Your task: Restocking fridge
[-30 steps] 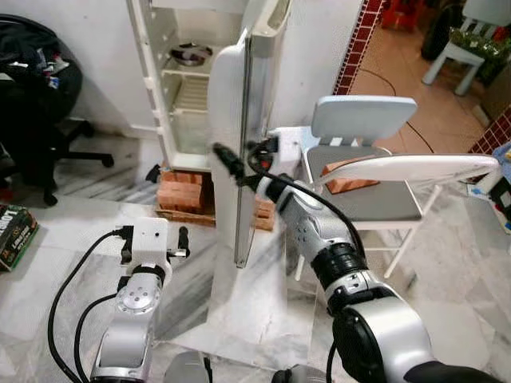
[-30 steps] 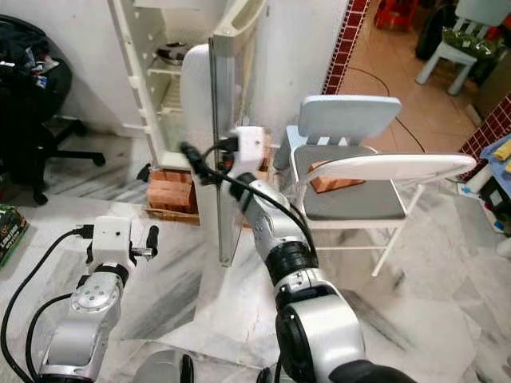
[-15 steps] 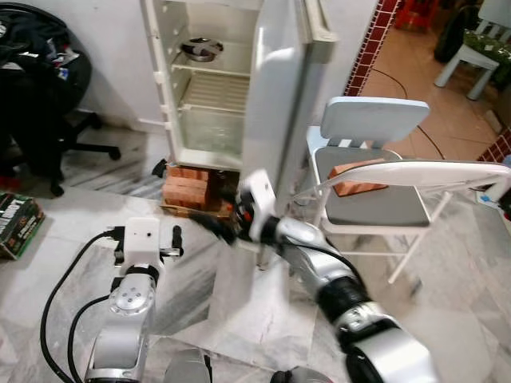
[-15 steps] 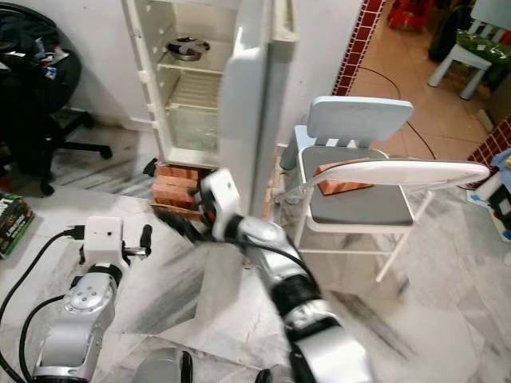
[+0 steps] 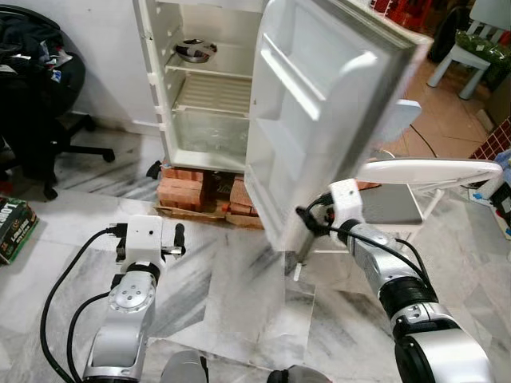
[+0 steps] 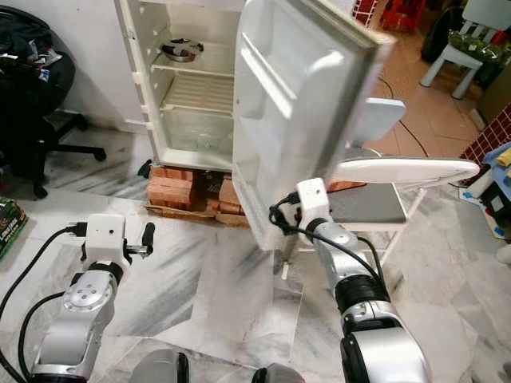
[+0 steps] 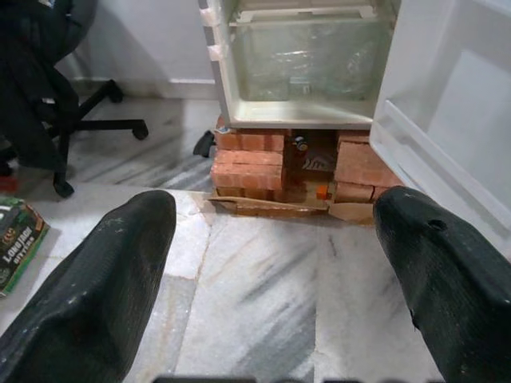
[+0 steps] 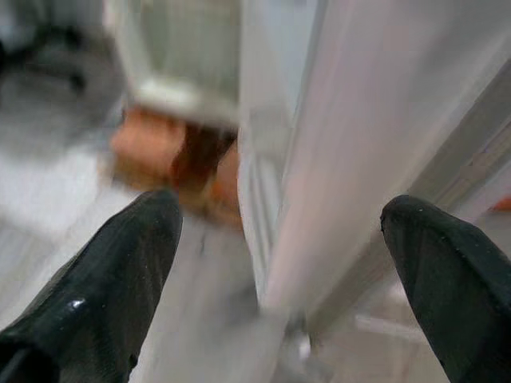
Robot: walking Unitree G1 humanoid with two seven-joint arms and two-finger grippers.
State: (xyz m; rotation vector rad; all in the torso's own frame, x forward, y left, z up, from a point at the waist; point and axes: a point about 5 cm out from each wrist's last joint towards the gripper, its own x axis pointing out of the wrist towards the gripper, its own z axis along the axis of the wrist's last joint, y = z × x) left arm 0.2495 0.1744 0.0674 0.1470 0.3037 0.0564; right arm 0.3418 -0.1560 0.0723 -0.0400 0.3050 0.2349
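While the fridge is standing open on its bricks, the scene is reading like this, from the robot's left across to its right:

Office chair (image 5: 32, 104): sitting dark against the wall at the far left, with a small box (image 5: 14, 227) lying on the marble floor (image 5: 231, 295) near it.

Left gripper (image 5: 150, 249): hovering low over the floor, well short of the fridge; in the left wrist view its fingers (image 7: 96, 279) are standing wide apart and holding nothing.

Fridge (image 5: 200, 88): facing the robot with its wire shelves showing; a metal bowl (image 5: 192, 51) is resting on an upper shelf, and a clear drawer is sitting at the bottom.

Bricks (image 5: 185, 190): propping up the cabinet's base.

Fridge door (image 5: 319, 112): swinging out to the right of the cabinet, its inner side facing the camera.

Right gripper (image 5: 307, 231): reaching to the door's lower edge; in the right wrist view its fingers (image 8: 104, 279) are spreading wide to either side of that edge, not closing on it.

Folding chair (image 5: 415, 191): standing behind the door, partly hidden.
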